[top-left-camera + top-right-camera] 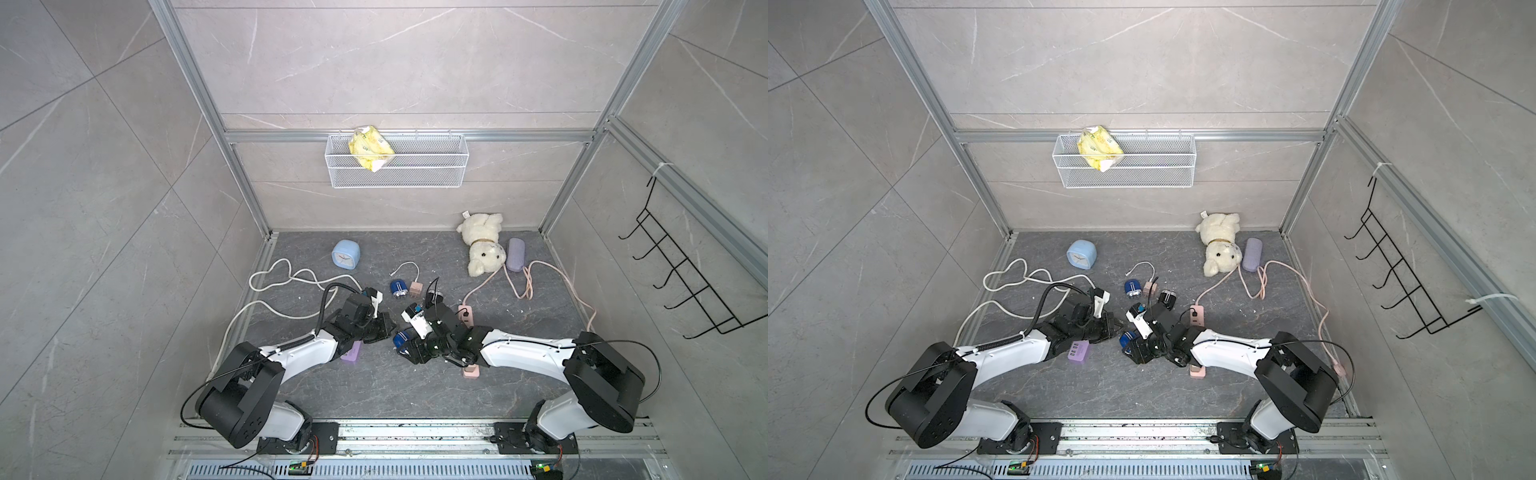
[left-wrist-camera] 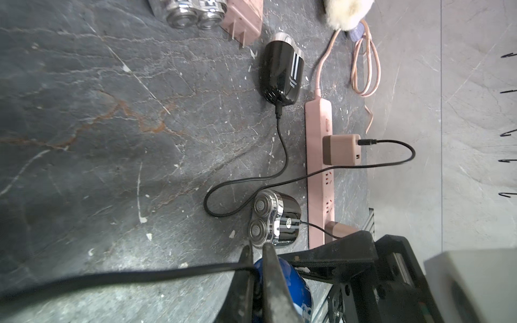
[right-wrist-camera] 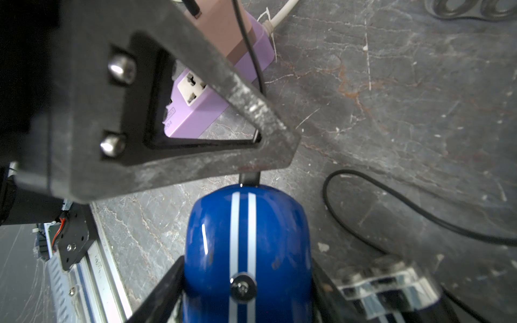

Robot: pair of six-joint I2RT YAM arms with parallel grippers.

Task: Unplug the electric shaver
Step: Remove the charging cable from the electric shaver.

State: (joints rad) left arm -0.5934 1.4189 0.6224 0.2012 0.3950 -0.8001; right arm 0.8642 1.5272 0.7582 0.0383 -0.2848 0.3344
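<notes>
Blue glossy electric shaver with white stripes (image 3: 246, 223) sits clamped in the right end effector (image 3: 247, 268). The left end effector (image 2: 257, 249) is pinched on the thin black cable (image 2: 140, 275) at the shaver's end.

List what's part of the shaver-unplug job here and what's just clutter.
In the job: blue shaver, held in the right end effector; black cable, pinched by the left end effector at the shaver's end; lilac power strip.

Lying about: pink power strip, black shaver, second black shaver, other blue shaver, alarm clock, plush toy, purple case, wire basket.
</notes>
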